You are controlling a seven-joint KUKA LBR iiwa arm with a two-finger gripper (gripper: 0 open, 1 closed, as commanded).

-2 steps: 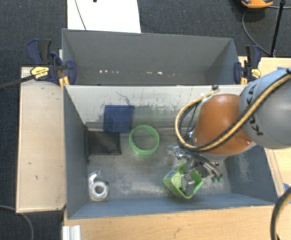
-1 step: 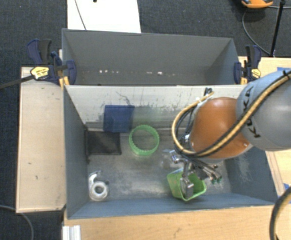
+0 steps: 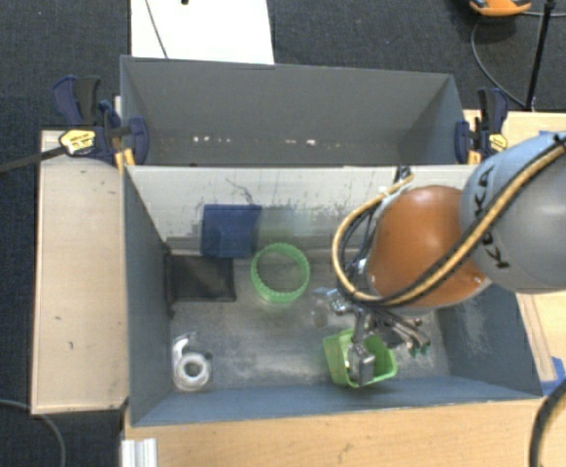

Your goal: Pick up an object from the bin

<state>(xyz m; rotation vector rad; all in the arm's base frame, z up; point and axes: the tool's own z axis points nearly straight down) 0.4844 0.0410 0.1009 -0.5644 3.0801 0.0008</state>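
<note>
Green is what I see nearest me: a small green block-like thing [image 3: 336, 358] lies on the floor of the grey metal bin [image 3: 293, 115], close to the near wall and right of the middle. The tool [image 3: 363, 360] is down on top of it, pointing straight at the floor, and its metal parts cover the middle of the green piece. I cannot tell from here whether the tool is open or closed, or whether it has the piece.

Above the tool, the wrist sits under the rounded orange cover [image 3: 419, 246], with yellow and black cables [image 3: 346, 236] looping round its left side. The thick grey arm [image 3: 546, 212] comes in over the bin's right wall and hides the right part of the floor.

At the near left corner, well apart from the tool, lies one small silver-white fitting [image 3: 192, 368]. Further back, left of the orange cover, one green ring [image 3: 281, 294] lies flat with its opening up. Left of the ring is one flat black piece [image 3: 201, 280], by the left wall. Just behind that, against the far wall, stands one dark blue block [image 3: 230, 230].

I count five loose things, one of each kind, and nothing lies between the tool and the green piece.
</note>
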